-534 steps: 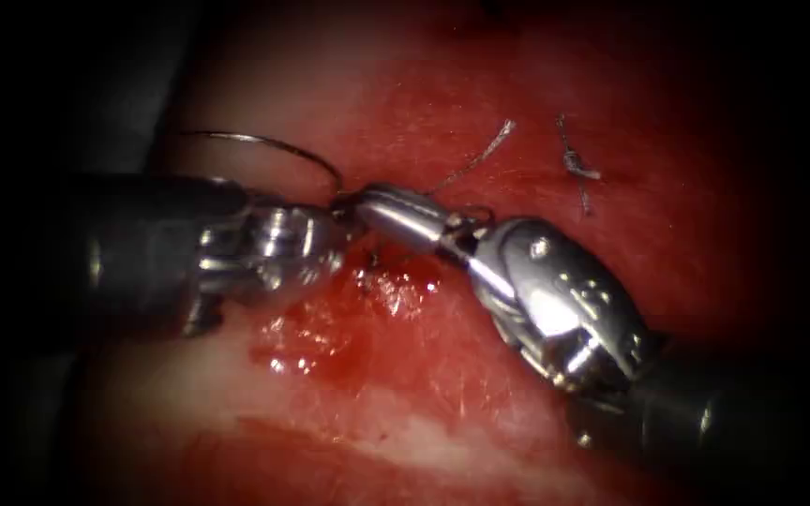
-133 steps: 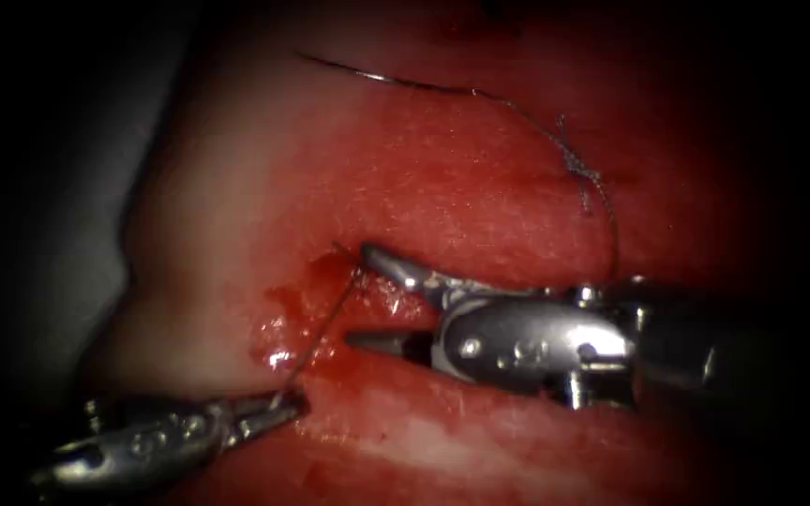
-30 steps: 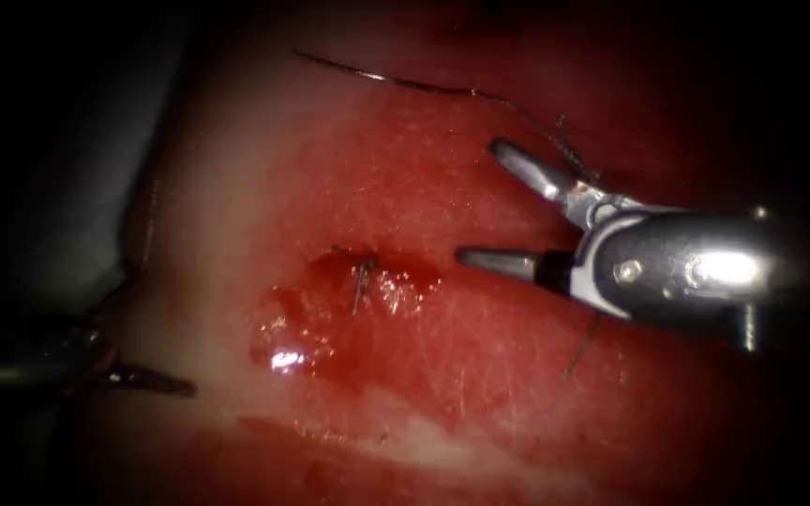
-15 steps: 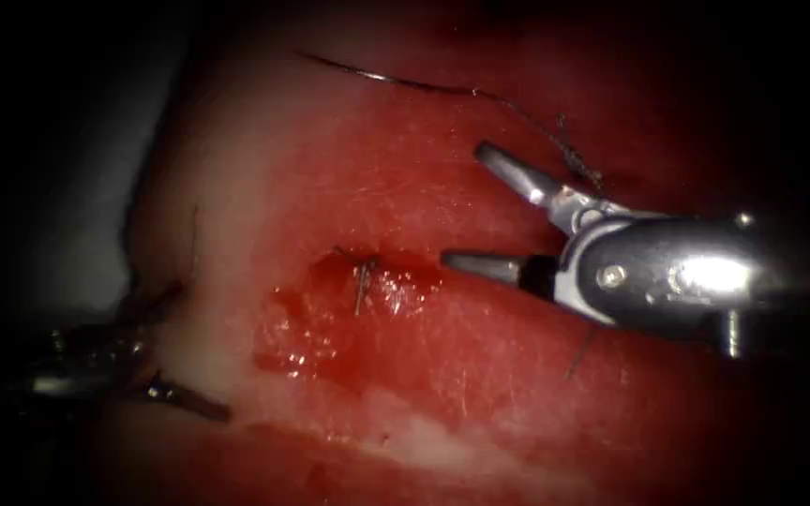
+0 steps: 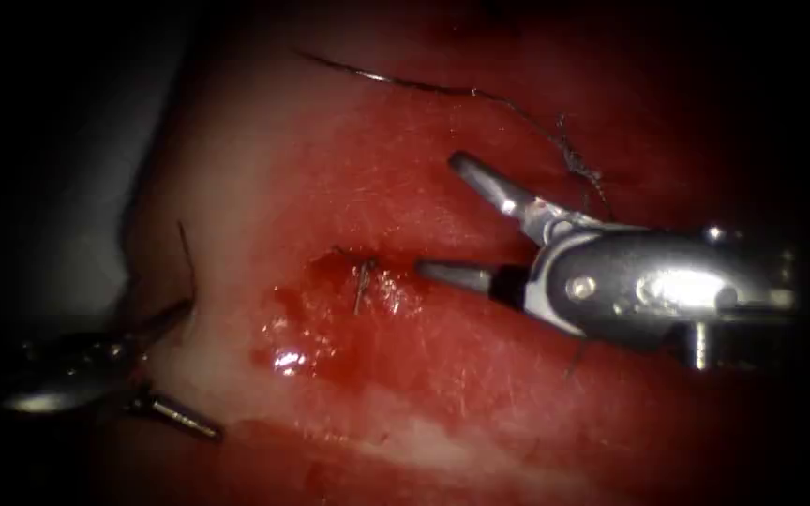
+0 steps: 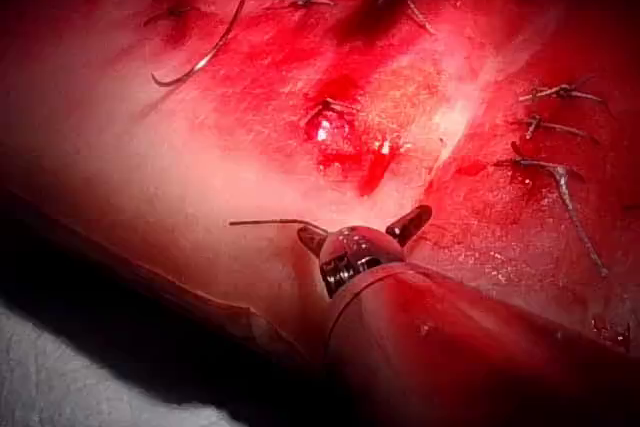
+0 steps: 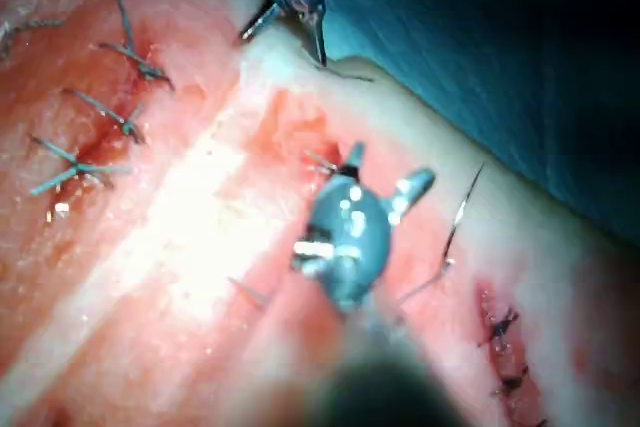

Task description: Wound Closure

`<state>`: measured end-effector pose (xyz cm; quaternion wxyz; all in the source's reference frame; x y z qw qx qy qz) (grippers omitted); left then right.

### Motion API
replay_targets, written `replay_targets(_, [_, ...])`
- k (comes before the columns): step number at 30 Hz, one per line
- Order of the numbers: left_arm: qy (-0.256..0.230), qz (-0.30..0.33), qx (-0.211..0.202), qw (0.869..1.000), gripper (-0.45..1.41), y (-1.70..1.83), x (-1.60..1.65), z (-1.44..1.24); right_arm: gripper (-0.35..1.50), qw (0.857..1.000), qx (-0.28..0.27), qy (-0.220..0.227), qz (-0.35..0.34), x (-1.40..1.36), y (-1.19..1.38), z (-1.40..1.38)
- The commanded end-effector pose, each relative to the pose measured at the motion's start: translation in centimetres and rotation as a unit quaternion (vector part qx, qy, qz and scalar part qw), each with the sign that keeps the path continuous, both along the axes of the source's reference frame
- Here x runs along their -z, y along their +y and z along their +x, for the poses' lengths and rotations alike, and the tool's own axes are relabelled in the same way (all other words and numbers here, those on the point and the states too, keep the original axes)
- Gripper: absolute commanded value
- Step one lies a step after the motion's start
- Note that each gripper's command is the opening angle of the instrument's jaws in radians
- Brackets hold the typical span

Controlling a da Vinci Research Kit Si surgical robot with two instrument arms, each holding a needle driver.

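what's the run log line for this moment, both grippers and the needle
left gripper: open, empty | right gripper: open, empty | needle: lying loose on tissue | knot: at cut

Shiny silver right hand (image 5: 438, 220) with 1 round pivot screw, dark shaft.

No legible text, label, brand, number or sign is presented on any surface. Faint raised marks are seen on the right tool (image 5: 461, 217) body, but they cannot be read.
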<state>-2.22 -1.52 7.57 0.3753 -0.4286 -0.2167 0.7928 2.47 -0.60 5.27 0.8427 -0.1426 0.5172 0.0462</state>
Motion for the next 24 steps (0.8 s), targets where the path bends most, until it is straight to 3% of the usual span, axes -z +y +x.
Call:
replay_targets(1, [0.004, 0.000, 0.001, 1.000, 1.28, 0.00, -0.03, -0.01, 0.94, 1.000, 0.001, 0.001, 0.000, -0.06, -0.01, 0.07])
replay_targets(6, [0.021, 0.000, 0.016, 1.000, 1.28, 0.14, 0.12, 0.13, 0.94, 1.000, -0.001, 0.002, 0.002, -0.06, -0.01, 0.07])
replay_targets(13, [0.008, -0.012, 0.020, 1.000, 1.26, 0.19, 0.42, 0.03, 0.94, 1.000, 0.000, 0.001, 0.002, -0.07, -0.02, 0.07])
replay_targets(21, [-0.036, -0.106, 0.031, 0.993, 1.20, 0.36, 0.91, -0.05, 0.89, 0.998, -0.001, 0.028, 0.054, -0.04, -0.04, 0.02])
replay_targets(22, [-0.037, -0.118, 0.027, 0.992, 1.18, 0.39, 0.94, -0.06, 0.81, 0.995, 0.026, 0.046, 0.080, -0.03, -0.04, -0.02])
replay_targets(23, [-0.038, -0.129, 0.021, 0.991, 1.16, 0.42, 0.97, -0.08, 0.59, 0.993, 0.047, 0.050, 0.097, -0.02, -0.05, -0.05])
replay_targets(24, [-0.042, -0.151, 0.005, 0.988, 1.11, 0.46, 0.99, -0.11, 0.14, 0.991, 0.065, 0.045, 0.108, -0.01, -0.06, -0.08])
